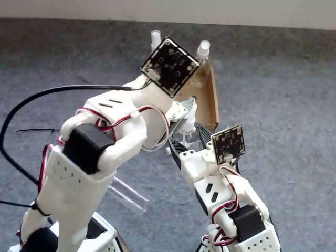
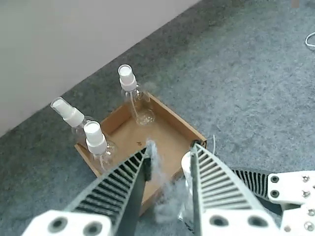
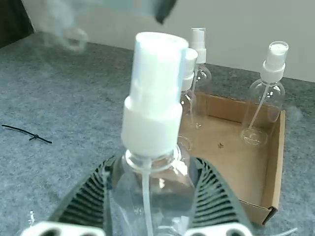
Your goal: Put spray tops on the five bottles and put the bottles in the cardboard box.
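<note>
While the right gripper is clamping a spray-topped clear plastic bottle, the open left gripper is hovering; boxing is likely coming next.

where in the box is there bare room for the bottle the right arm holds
The box floor is bare through the middle and along the near wall, likely enough for the held bottle. Far wall crowded: a pair of bottles at one corner, a lone bottle at the other.
</note>
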Available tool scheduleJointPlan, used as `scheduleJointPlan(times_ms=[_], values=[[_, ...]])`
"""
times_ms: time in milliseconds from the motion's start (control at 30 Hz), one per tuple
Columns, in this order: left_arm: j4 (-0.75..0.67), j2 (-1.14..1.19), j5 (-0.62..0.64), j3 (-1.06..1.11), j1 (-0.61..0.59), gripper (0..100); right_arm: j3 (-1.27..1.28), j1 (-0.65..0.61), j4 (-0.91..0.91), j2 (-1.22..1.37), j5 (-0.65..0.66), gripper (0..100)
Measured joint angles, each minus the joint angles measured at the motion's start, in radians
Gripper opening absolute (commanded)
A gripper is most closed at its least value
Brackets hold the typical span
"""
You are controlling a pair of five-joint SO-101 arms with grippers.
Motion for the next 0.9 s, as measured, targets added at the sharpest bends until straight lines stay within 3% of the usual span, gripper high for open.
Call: scheduleJointPlan(times_ms=[900], values=[[0.069,-0.011,-0.005,0.068,-0.008,13,0.005,0.002,0.002,0.003,0.003,0.4]])
